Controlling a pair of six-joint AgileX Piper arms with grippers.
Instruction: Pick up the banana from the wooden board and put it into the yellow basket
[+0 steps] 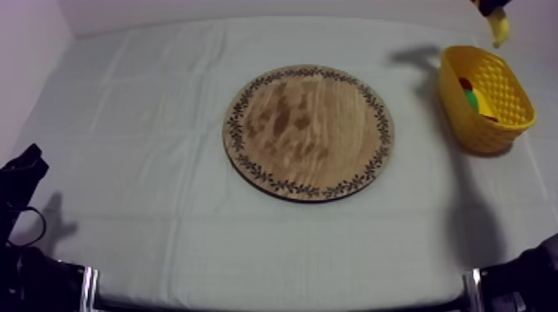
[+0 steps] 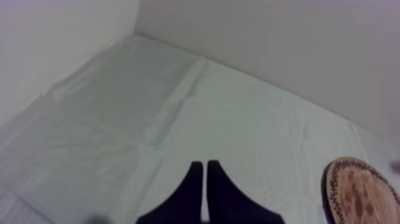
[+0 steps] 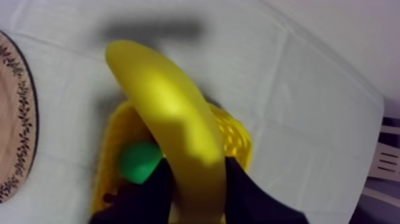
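Part of the yellow basket (image 3: 236,134) hides behind the banana (image 3: 172,119) in right hand (image 3: 196,179).

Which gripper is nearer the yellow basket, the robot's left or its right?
Right. The right gripper holds the banana over the yellow basket; the left gripper, shut, sits at the table's opposite side, beyond the wooden board.

Robot lab bench setup: worktop (image 1: 166,216) draped in plain grey-white cloth, bare white walls (image 2: 268,47) close behind it, black robot arm (image 1: 20,187) at the near edge. Staged props: patterned wooden board (image 1: 309,131), yellow basket (image 1: 488,134) of toy fruit (image 1: 472,98).
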